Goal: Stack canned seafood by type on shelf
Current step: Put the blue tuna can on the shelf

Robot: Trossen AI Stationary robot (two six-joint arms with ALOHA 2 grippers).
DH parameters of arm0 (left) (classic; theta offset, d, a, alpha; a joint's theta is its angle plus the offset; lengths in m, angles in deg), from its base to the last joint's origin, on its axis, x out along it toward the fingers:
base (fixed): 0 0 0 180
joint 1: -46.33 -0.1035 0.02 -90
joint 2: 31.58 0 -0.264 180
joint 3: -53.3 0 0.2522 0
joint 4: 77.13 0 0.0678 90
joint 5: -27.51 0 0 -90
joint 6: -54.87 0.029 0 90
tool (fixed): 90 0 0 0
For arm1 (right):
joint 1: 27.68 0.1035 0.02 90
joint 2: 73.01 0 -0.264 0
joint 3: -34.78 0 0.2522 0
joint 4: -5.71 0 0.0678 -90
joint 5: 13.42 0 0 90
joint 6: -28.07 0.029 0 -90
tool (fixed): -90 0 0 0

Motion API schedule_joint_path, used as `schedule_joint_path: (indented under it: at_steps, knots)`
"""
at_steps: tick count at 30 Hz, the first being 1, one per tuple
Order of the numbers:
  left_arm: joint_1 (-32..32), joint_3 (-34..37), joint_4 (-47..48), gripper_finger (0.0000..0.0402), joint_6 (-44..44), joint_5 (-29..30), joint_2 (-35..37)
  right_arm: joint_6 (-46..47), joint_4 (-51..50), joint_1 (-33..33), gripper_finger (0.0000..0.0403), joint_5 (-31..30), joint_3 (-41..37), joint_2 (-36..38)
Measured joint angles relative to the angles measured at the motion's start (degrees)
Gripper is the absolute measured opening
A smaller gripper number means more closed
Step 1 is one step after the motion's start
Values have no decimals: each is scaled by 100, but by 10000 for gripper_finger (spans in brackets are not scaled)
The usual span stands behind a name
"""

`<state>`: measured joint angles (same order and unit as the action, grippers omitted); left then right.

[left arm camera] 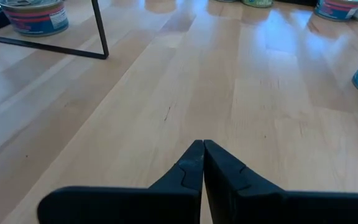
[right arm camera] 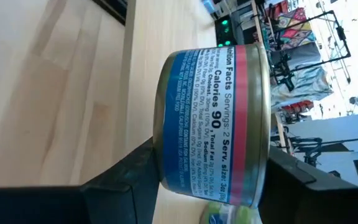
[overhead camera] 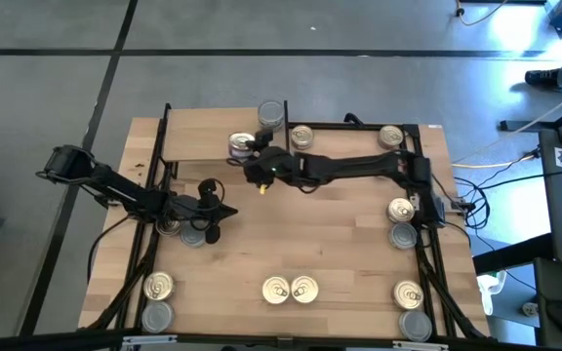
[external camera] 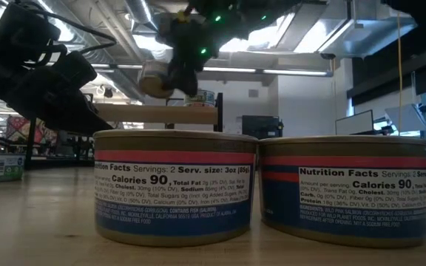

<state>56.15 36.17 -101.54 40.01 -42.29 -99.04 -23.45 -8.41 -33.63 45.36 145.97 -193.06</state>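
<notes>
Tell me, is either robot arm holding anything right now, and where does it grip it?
Yes. The right gripper holds a tin, its fingers pressing the top and bottom faces. The left gripper is shut and holds nothing.

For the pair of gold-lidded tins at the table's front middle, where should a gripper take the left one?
Probably from straight above the left gold-lidded round tin, fingers on its front and back walls. It stands upright, and the twin tin sits tight against its right side, blocking a left-right pinch. The right gripper already holds a blue-labelled tin.
</notes>
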Motion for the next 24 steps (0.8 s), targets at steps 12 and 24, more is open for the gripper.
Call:
schedule_joint_path:
  at_steps: [12, 24]
  knots:
    - [1, 0, 23, 8, 25, 0, 0, -36, -120, -205, 200, 116, 207, -319]
    - [1, 0, 19, 8, 24, 0, 0, 56, -217, -195, 328, 217, 207, -287]
